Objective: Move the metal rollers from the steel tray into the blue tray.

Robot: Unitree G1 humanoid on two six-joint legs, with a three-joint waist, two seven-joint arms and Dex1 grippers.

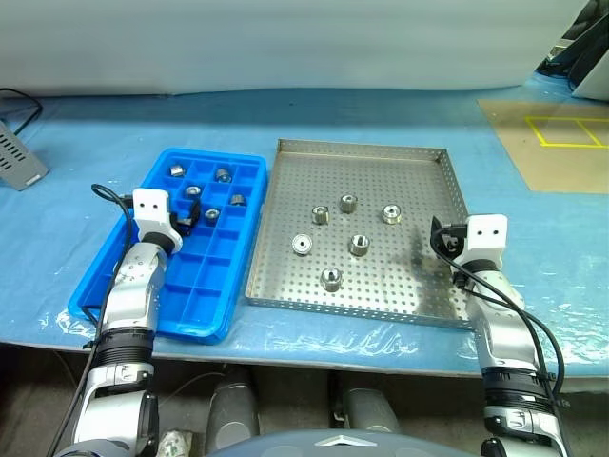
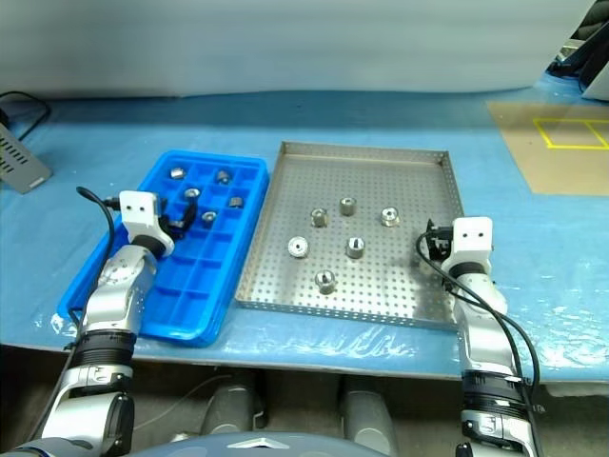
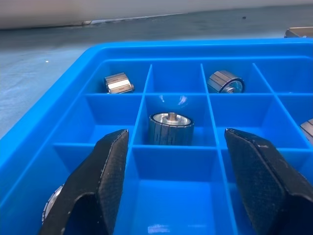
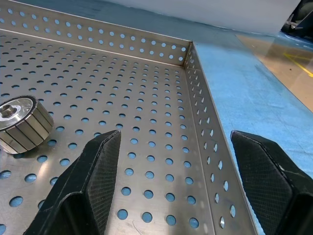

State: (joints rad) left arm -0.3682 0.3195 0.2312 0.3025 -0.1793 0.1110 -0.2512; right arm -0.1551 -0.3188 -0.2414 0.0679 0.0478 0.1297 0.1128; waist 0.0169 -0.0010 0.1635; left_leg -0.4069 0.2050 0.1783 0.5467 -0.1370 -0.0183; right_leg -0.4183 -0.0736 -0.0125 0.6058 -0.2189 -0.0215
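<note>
The left gripper point(image 1: 187, 220) is held over the blue tray point(image 1: 95, 290), its black fingers point(image 1: 185, 213) parted with nothing between them. 6 metal rollers point(image 1: 211, 215) are seen in the tray's compartments: 2 just beside the fingertips, 1 right ahead of them, 3 farther ahead. The right gripper point(image 1: 440, 240) is poised at the right rim of the steel tray point(image 1: 362, 152), fingers apart and empty. 6 rollers are scattered on the perforated floor, well apart from those fingers, toward the tray's middle. The nearest roller point(image 1: 391, 213) is seen left of the fingers.
</note>
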